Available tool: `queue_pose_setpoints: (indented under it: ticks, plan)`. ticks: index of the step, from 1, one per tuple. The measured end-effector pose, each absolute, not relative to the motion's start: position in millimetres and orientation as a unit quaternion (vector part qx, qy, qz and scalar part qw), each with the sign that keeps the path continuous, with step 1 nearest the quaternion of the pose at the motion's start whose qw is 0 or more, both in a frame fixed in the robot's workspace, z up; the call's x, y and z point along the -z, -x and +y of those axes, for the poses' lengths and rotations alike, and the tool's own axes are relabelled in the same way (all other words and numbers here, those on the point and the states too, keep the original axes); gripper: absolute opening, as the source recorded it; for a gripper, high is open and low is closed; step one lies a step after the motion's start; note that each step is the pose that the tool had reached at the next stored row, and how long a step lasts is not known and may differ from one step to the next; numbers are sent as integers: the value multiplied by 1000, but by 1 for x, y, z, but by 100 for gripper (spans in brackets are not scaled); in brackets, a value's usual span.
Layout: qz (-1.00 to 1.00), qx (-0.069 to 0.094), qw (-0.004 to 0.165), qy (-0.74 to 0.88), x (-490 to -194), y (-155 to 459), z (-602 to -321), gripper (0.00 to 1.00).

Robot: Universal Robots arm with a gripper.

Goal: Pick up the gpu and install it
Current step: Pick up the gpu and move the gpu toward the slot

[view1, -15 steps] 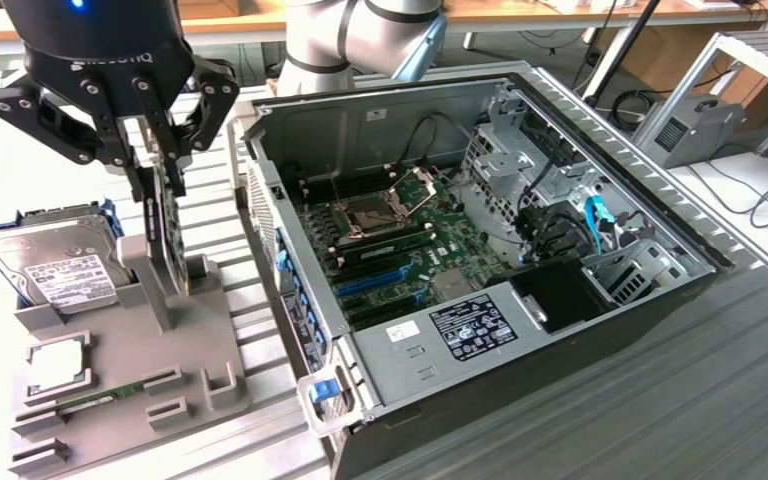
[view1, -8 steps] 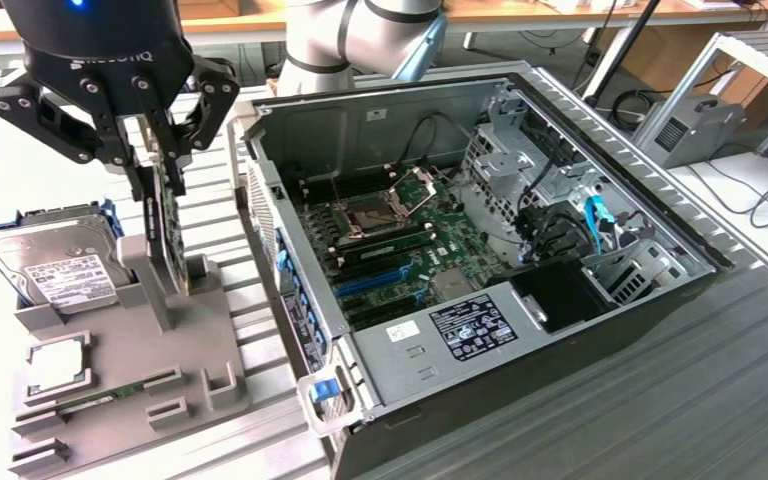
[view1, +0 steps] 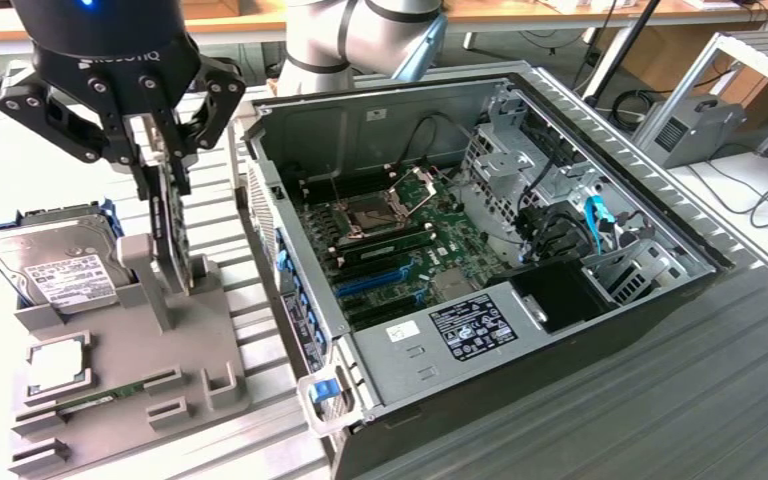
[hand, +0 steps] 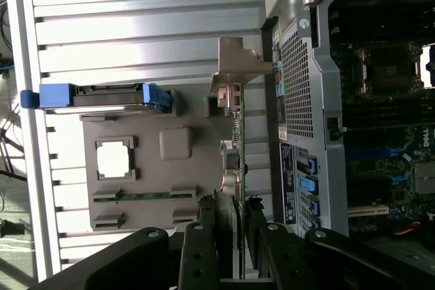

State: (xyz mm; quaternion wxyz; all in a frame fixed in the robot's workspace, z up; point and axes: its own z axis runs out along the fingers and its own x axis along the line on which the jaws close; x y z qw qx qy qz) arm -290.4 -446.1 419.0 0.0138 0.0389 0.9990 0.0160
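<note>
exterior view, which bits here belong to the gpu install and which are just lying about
Part of the job:
- gpu, upright in the grey stand
- pincer, down around the gpu
- open computer case

Just lying about:
- hard drive in its blue frame
- processor chip
- memory strip

A ribbed metal table of long silvery slats carries two things in the exterior view. An open computer case lies on its side from the centre out toward 2 o'clock, its inside facing up. A flat grey parts holder lies at 8 o'clock, just beside the case, with a narrow strip of bare slats between them.
</note>
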Motion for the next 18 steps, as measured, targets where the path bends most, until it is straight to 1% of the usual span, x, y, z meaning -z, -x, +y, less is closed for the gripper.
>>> queue_pose_setpoints:
  ticks: [18]
  plan:
    - [999, -15, 14, -39, -419, 279, -446, 29]
